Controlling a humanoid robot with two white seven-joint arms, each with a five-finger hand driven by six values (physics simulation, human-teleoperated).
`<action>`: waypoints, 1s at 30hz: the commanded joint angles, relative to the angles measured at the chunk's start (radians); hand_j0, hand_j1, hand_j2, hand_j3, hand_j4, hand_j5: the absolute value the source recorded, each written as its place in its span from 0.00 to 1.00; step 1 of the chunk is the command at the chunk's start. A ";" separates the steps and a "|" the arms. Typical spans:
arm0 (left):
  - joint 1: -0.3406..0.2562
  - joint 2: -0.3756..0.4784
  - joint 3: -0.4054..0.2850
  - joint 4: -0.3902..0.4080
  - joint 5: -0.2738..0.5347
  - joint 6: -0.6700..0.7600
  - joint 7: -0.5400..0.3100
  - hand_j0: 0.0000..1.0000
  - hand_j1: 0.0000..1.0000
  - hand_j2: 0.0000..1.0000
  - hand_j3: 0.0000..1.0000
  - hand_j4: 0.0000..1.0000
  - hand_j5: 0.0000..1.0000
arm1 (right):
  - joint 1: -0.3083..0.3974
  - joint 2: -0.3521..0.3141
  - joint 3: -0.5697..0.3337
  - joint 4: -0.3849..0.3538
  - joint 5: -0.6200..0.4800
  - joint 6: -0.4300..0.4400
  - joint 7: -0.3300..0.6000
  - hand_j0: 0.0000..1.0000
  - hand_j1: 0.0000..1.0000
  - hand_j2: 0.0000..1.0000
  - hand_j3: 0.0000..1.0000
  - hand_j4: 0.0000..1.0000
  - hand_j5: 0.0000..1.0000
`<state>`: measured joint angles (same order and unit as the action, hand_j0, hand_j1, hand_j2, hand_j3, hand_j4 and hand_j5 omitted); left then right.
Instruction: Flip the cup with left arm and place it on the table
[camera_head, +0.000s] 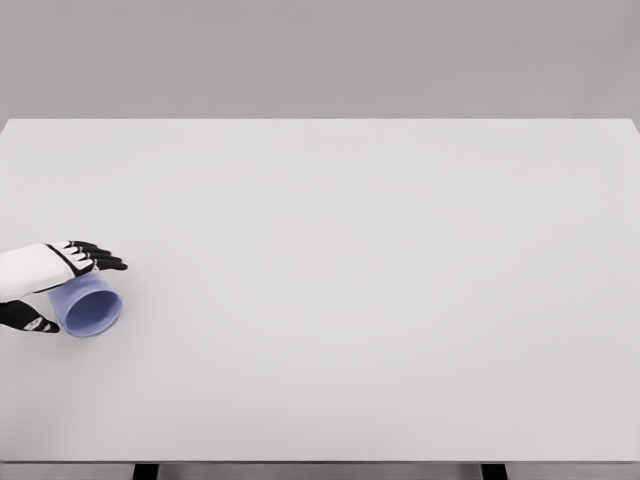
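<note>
Lying sideways on the table (350, 300), blue cup (92, 308) sits within the open left hand (50, 285).

left arm: entered from left edge, low
left hand (50, 285): fingers open round cup (92, 308), thumb below

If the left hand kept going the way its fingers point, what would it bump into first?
Probably nothing. The left hand, open around the purple cup, points right across the white table, and that way looks free as far as the picture shows.
</note>
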<state>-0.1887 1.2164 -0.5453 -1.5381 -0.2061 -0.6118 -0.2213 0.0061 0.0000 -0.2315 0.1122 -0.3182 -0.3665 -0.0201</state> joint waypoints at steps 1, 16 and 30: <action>0.000 -0.005 0.001 0.003 0.005 0.001 0.000 1.00 1.00 1.00 1.00 1.00 1.00 | 0.000 0.000 0.000 0.000 -0.001 0.000 0.000 1.00 1.00 1.00 1.00 1.00 1.00; 0.000 -0.018 -0.001 0.006 -0.030 0.001 0.000 1.00 1.00 1.00 1.00 1.00 1.00 | 0.000 0.000 0.000 0.000 -0.001 0.000 0.000 1.00 1.00 1.00 1.00 1.00 1.00; 0.000 -0.029 -0.001 0.003 -0.067 0.001 0.000 0.92 0.92 0.92 0.92 0.92 0.92 | 0.000 0.000 0.001 0.000 -0.001 0.000 0.000 1.00 1.00 1.00 1.00 1.00 1.00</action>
<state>-0.1902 1.1895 -0.5471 -1.5349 -0.2716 -0.6118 -0.2216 0.0061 0.0000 -0.2311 0.1122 -0.3182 -0.3665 -0.0201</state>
